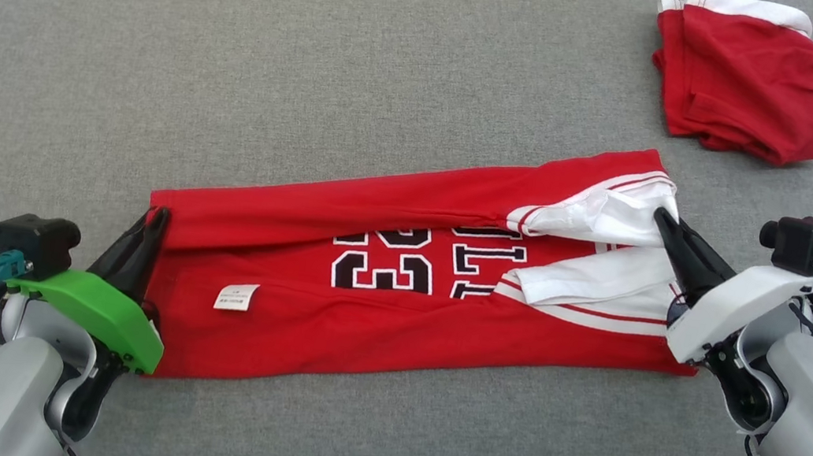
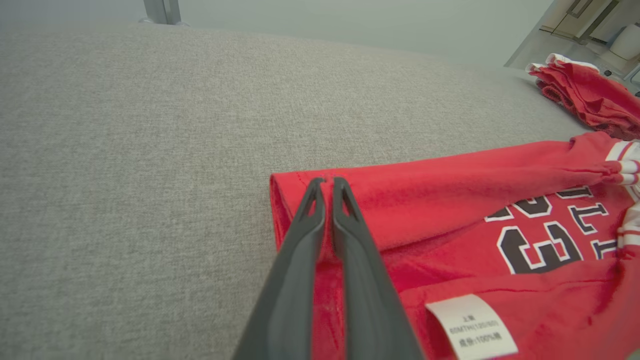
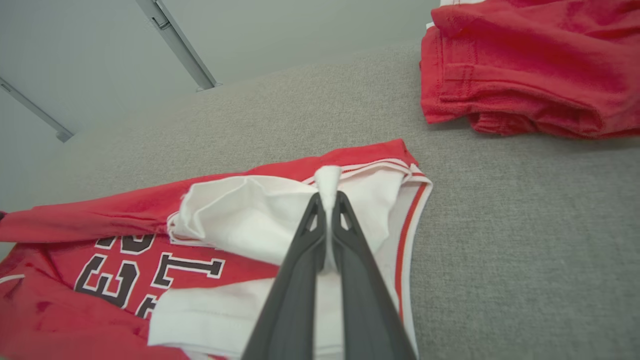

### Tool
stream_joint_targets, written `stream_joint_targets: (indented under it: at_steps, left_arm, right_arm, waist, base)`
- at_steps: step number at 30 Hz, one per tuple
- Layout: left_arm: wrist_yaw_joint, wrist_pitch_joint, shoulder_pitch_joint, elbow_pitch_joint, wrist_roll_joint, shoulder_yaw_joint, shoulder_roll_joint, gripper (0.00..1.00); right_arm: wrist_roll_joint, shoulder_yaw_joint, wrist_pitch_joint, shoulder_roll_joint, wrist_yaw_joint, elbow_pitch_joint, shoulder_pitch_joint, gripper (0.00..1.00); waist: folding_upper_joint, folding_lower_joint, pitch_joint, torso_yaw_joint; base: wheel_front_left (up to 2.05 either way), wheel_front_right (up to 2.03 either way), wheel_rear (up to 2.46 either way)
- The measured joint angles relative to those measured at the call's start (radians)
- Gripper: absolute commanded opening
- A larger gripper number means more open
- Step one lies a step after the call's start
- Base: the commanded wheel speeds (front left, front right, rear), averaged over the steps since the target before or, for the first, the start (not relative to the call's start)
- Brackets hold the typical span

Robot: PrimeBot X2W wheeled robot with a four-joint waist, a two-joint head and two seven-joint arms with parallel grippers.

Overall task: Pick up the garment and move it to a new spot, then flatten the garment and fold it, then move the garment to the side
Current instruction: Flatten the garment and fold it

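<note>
The garment (image 1: 377, 208) is a red jersey with black numerals, a white label and white-trimmed openings. It lies folded lengthwise across the grey cushion (image 1: 237, 77). My left gripper (image 1: 157, 217) is at its left end, shut on the red hem. In the left wrist view the left gripper (image 2: 327, 181) pinches red cloth (image 2: 450, 190) between its fingers. At the right end, my right gripper (image 1: 664, 216) is shut on the white fabric. The right wrist view shows a tuft of white cloth (image 3: 240, 215) sticking out past the right gripper (image 3: 328, 197).
A second red garment (image 1: 746, 77) with a white band lies folded at the cushion's back right corner, seen also as a red bundle (image 2: 590, 100) (image 3: 525, 65). Bare grey cushion stretches left of and behind the jersey. The cushion's front edge runs just below both arms.
</note>
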Motion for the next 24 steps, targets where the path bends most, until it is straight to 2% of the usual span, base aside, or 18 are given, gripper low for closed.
stream_joint_targets:
  at_steps: [11, 12, 13, 14, 15, 17, 18, 24]
  left_arm:
    - [-0.004, -0.005, 0.049, -0.001, -0.015, -0.001, -0.001, 0.00]
    - [-0.004, -0.005, 0.052, -0.001, -0.015, -0.001, -0.001, 0.04]
    - [-0.004, -0.005, 0.055, 0.001, -0.016, -0.002, -0.001, 0.24]
    - [-0.004, -0.005, 0.055, 0.002, -0.016, -0.002, -0.002, 0.61]
    - [-0.004, -0.005, 0.056, 0.003, -0.016, -0.002, -0.002, 0.99]
    - [-0.004, -0.005, 0.056, 0.007, -0.016, -0.002, -0.002, 1.00]
    - [-0.004, -0.005, 0.057, 0.009, -0.016, -0.003, -0.002, 1.00]
    - [-0.004, -0.005, 0.067, 0.013, -0.016, -0.009, -0.007, 1.00]
  right_arm:
    - [0.019, 0.000, -0.001, -0.004, 0.000, -0.016, 0.050, 0.00]
    - [0.019, 0.000, -0.001, -0.005, 0.000, -0.018, 0.055, 0.00]
    - [0.019, 0.002, -0.001, -0.005, 0.000, -0.019, 0.060, 0.02]
    - [0.019, 0.004, -0.001, -0.005, 0.000, -0.019, 0.063, 0.07]
    - [0.019, 0.007, -0.001, -0.005, 0.000, -0.019, 0.065, 0.16]
    - [0.019, 0.012, -0.002, -0.007, 0.000, -0.019, 0.072, 0.48]
    - [0.019, 0.017, -0.002, -0.008, 0.000, -0.019, 0.077, 1.00]
    - [0.022, 0.027, -0.002, -0.015, 0.000, -0.019, 0.102, 1.00]
  waist:
    - [0.0000, 0.0000, -0.024, -0.002]
    - [0.0000, 0.0000, -0.026, -0.002]
    - [0.0000, 0.0000, -0.027, -0.002]
    - [0.0000, 0.0000, -0.029, -0.002]
    - [0.0000, 0.0000, -0.030, -0.002]
    - [0.0000, 0.0000, -0.033, -0.002]
    - [0.0000, 0.0000, -0.035, -0.002]
    - [0.0000, 0.0000, -0.044, 0.000]
  base:
    - [0.00, 0.00, 0.00]
    - [0.00, 0.00, 0.00]
    - [0.00, 0.00, 0.00]
    - [0.00, 0.00, 0.00]
    - [0.00, 0.00, 0.00]
    - [0.00, 0.00, 0.00]
    - [0.00, 0.00, 0.00]
    - [0.00, 0.00, 0.00]
